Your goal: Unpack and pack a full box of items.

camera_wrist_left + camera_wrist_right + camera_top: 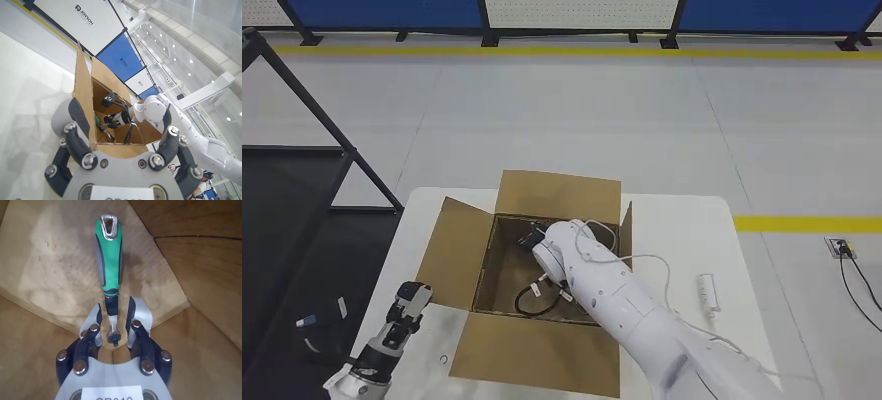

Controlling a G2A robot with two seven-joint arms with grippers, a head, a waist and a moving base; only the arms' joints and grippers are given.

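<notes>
Ratchet: the green-handled ratchet (110, 262) lies flat on the cardboard floor. Its drive head sits back between the fingers of your right end effector (115, 303), and its handle runs straight out ahead of them.
Right end effector: released. You can see a gap on either side of the neck, so nothing is clamped. The fingers straddle the thin neck, probably because it is the narrowest part to close on.
Box: the box (557, 190) walls that end effector in on every side. Its flaps are folded outward, which lets the arm reach down inside.
Left end effector: your left end effector (121, 104) is spread wide and empty. The box stands just ahead of it, so it is out of the other arm's way.
Worktop: a small white item (706, 293) lies on the worktop (682, 215), well apart from both end effectors. You cannot tell what it is.
Hidden: from above, the right arm covers much of the box interior, so you cannot tell whether other items remain inside.
</notes>
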